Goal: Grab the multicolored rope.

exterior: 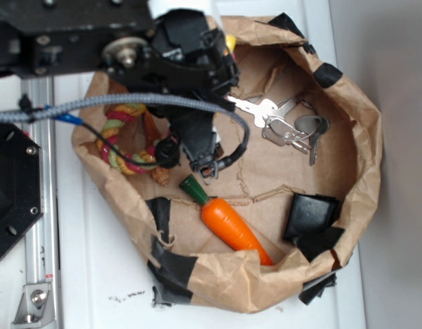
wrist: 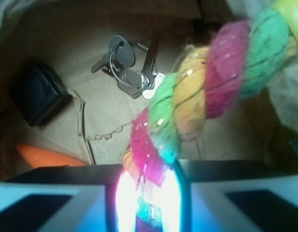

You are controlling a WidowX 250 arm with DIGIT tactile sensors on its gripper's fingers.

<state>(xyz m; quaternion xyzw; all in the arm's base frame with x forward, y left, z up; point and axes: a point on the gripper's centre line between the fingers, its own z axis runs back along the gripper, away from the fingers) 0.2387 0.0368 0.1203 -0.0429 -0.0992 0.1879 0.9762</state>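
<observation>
The multicolored rope, twisted pink-red, yellow and green, lies curled at the left inside the brown paper bag. My gripper reaches down at the rope, under the black arm. In the wrist view the gripper is shut on the rope. The rope is pinched partway along between the two fingers and one part rises to the upper right, off the paper.
Inside the bag lie a bunch of keys, an orange carrot with a green top and a black box. The robot's grey braided cable crosses above the rope. The bag's crumpled walls surround everything.
</observation>
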